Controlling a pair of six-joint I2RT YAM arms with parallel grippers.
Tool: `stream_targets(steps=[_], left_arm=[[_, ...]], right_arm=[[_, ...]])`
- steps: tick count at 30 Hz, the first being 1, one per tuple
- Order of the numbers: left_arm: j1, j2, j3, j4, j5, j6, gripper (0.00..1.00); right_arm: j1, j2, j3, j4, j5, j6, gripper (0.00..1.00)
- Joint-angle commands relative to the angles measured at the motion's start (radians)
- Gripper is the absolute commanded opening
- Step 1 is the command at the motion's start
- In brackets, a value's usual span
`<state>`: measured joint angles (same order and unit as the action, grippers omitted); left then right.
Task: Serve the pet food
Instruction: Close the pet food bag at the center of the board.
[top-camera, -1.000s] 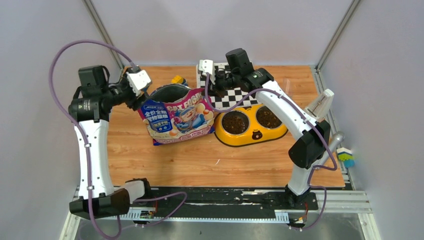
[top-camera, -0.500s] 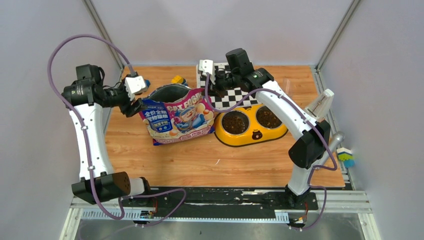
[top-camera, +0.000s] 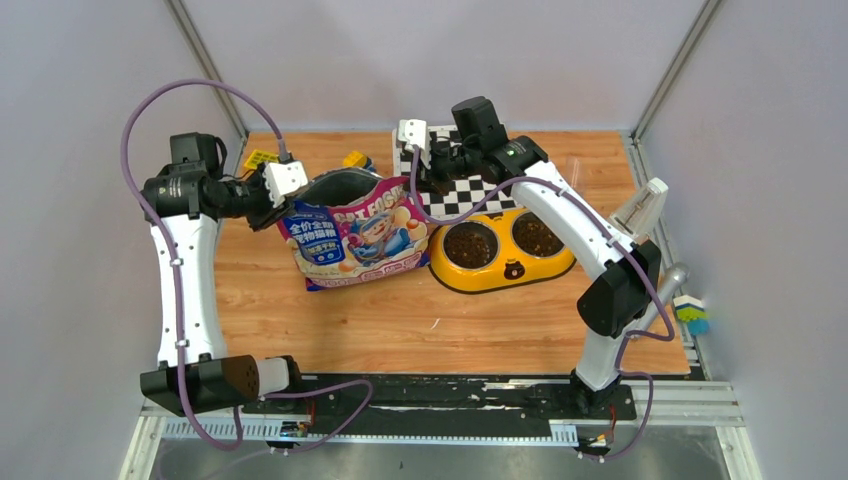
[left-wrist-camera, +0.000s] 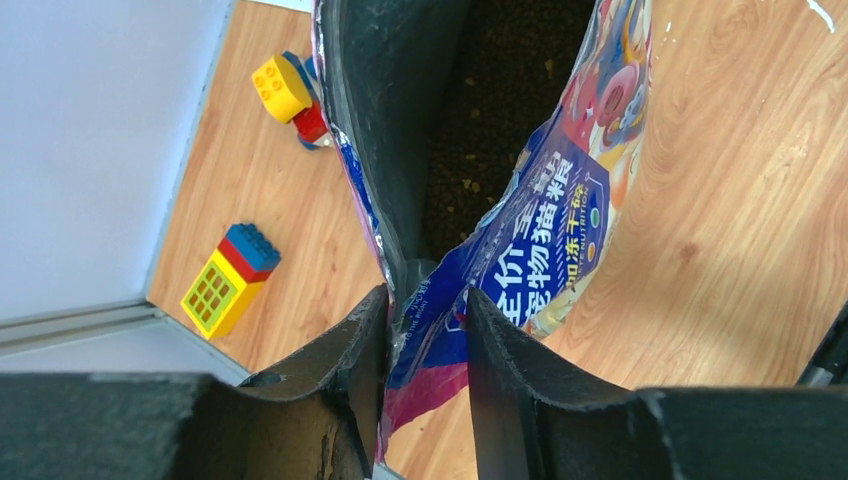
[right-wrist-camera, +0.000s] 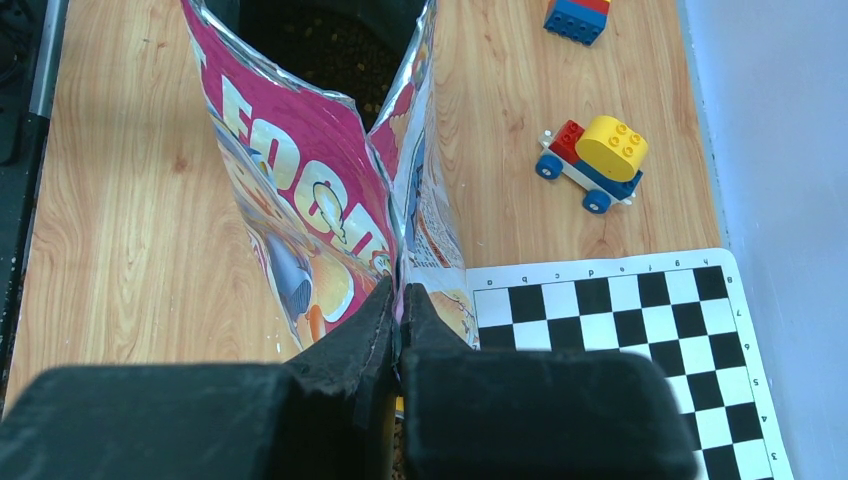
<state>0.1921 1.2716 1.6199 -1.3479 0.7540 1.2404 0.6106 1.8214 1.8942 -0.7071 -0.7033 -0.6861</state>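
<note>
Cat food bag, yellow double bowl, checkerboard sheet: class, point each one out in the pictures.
cat food bag (top-camera: 355, 235): top external view, printed front panel.
yellow double bowl (top-camera: 480, 278): top external view, front yellow wall.
checkerboard sheet (right-wrist-camera: 620, 320): right wrist view, middle squares.

My left gripper (left-wrist-camera: 425, 298) is closing around the crumpled corner of the open cat food bag (left-wrist-camera: 560, 190), dark kibble (left-wrist-camera: 500, 110) visible inside, with a yellow toy (left-wrist-camera: 283, 88) and a colourful block (left-wrist-camera: 228, 278) on the wooden table (left-wrist-camera: 740, 200).
</note>
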Motion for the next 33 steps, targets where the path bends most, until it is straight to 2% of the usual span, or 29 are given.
stream_targets(steps=[1,4,6,14,24,25,26,27,28,30,33], left_arm=[[-0.014,-0.016,-0.013,0.011,-0.024,-0.016,0.41],[-0.018,-0.019,-0.029,0.017,-0.043,-0.017,0.41],[-0.020,-0.020,-0.037,0.026,-0.056,-0.017,0.37],[-0.020,-0.029,-0.041,0.061,-0.084,-0.041,0.02],[-0.019,-0.080,-0.076,0.149,-0.100,-0.072,0.00],[-0.020,-0.076,-0.063,0.140,-0.080,-0.071,0.03],[-0.020,-0.064,-0.053,0.120,-0.071,-0.068,0.16],[-0.020,-0.057,-0.035,0.094,-0.048,-0.063,0.22],[-0.020,-0.044,-0.027,0.086,-0.036,-0.062,0.34],[-0.021,-0.029,-0.009,0.068,-0.004,-0.062,0.49],[-0.036,-0.012,0.011,0.066,0.018,-0.069,0.57]], right_arm=[[-0.027,-0.107,0.043,0.097,-0.010,-0.016,0.00],[-0.026,-0.108,0.050,0.094,-0.009,-0.022,0.00],[-0.026,-0.109,0.053,0.091,-0.006,-0.028,0.00],[-0.040,-0.114,0.037,0.080,-0.006,-0.048,0.00],[-0.098,-0.130,0.023,0.060,-0.046,-0.066,0.00],[-0.098,-0.132,0.022,0.058,-0.056,-0.068,0.00],[-0.098,-0.131,0.022,0.057,-0.071,-0.065,0.00],[-0.097,-0.130,0.024,0.057,-0.080,-0.062,0.00],[-0.097,-0.129,0.027,0.056,-0.086,-0.060,0.00],[-0.095,-0.126,0.033,0.055,-0.096,-0.058,0.00],[-0.094,-0.120,0.034,0.055,-0.101,-0.056,0.00]])
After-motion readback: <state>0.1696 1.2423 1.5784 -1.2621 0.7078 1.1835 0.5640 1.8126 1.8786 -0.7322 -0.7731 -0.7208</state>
